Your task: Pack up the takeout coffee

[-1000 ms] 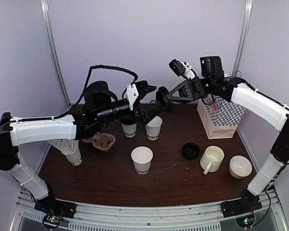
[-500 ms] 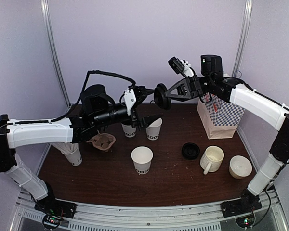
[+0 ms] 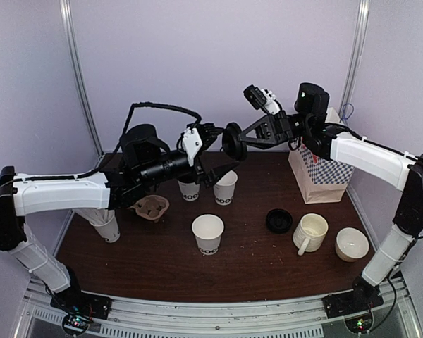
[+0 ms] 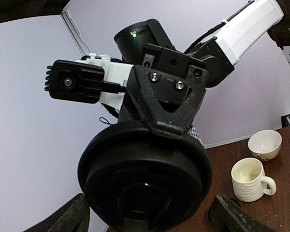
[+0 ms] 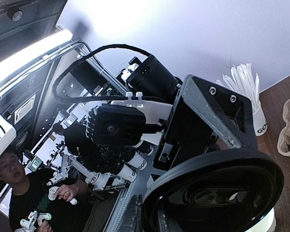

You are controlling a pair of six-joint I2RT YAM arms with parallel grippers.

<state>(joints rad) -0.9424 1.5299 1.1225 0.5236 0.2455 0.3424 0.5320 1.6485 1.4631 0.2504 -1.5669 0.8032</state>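
Right gripper [image 3: 238, 141]: clamped on the rim of a black lid [image 3: 230, 144], held in the air over the desk's [image 3: 162, 267] back edge.
Left gripper [image 3: 222, 152]: fingers spread wide either side of that lid, apart from it.
MOO cups [image 3: 208, 234]: three, upright, the back-left one lidded in black; two stood by the back edge, one mid-desk.
Second lid [image 3: 278, 220]: lay flat beside the cream mug [image 3: 310, 232].

Three tall white paper cups with dark "MOO" lettering [image 3: 208, 234] stand upright, the back-left one lidded in black.
One stands in front, two side by side behind it. A round black plastic lid [image 3: 278, 220] lies flat to the right; a second black lid [image 3: 229, 148] sits on edge in the right gripper [image 3: 234, 140], above the rear pair.
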